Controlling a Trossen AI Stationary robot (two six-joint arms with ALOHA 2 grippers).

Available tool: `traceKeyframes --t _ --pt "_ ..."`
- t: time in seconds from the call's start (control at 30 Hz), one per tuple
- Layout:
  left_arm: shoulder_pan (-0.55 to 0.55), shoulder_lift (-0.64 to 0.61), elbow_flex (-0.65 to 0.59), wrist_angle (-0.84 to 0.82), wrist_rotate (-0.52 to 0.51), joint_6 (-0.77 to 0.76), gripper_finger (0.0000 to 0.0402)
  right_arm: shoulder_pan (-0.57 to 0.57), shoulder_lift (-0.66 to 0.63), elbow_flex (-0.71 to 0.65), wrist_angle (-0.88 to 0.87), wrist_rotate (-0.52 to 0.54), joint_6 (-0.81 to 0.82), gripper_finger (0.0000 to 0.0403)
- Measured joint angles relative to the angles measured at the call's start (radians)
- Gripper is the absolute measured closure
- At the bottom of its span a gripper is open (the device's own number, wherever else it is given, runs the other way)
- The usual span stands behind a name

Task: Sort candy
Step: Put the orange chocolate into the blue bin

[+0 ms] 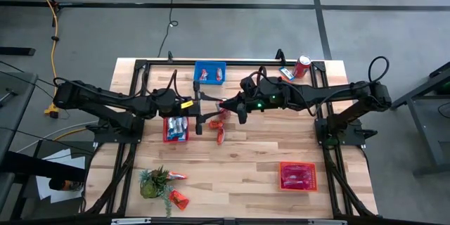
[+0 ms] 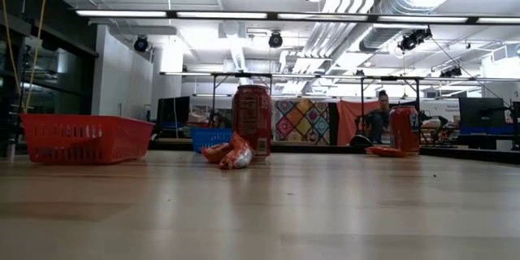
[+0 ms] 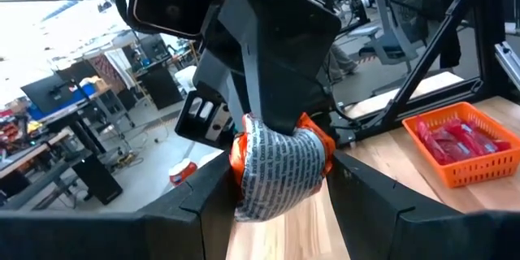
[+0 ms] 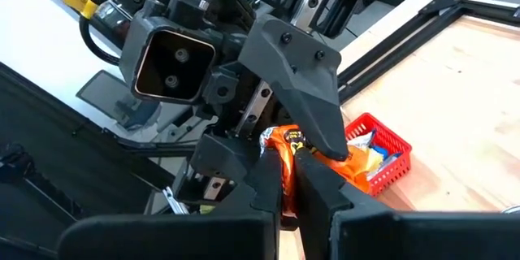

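An orange candy packet [image 3: 280, 166] hangs above the table's middle, pinched by the right gripper [image 4: 290, 180] while the left gripper [image 3: 276, 187] is spread open around it. More candy [image 1: 220, 135] lies beneath. The red basket [image 1: 176, 129] holds blue-and-white packets, the orange basket [image 1: 297, 176] pink-red ones, the blue basket [image 1: 209, 72] a few.

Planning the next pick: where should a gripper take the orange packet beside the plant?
Probably straight from above: the orange packet lies flat, so pinch across its shorter width, keeping to the side away from the plant, whose leaves crowd it. The left gripper and right gripper meet mid-table at a held packet.
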Motion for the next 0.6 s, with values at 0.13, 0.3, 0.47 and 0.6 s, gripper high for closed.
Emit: traceKeyframes --t 0.13,0.3,0.47,0.6 --pt "0.0 0.0 0.0 0.0 0.0 -0.007 0.0235 0.0 0.0 0.0 -0.001 0.022 0.004 0.0386" --pt "0.0 0.0 0.0 0.0 -0.043 -0.007 0.0279 0.001 0.0 0.0 0.0 0.065 0.009 0.0344" --pt "-0.002 -0.029 0.0 -0.008 -0.099 -0.058 0.0367 -0.001 -0.02 0.0 0.0 0.082 -0.021 0.0249" --pt "0.001 -0.092 0.0 -0.121 -0.171 -0.074 0.0388 -0.016 -0.084 0.0 -0.027 0.096 -0.071 0.0182"
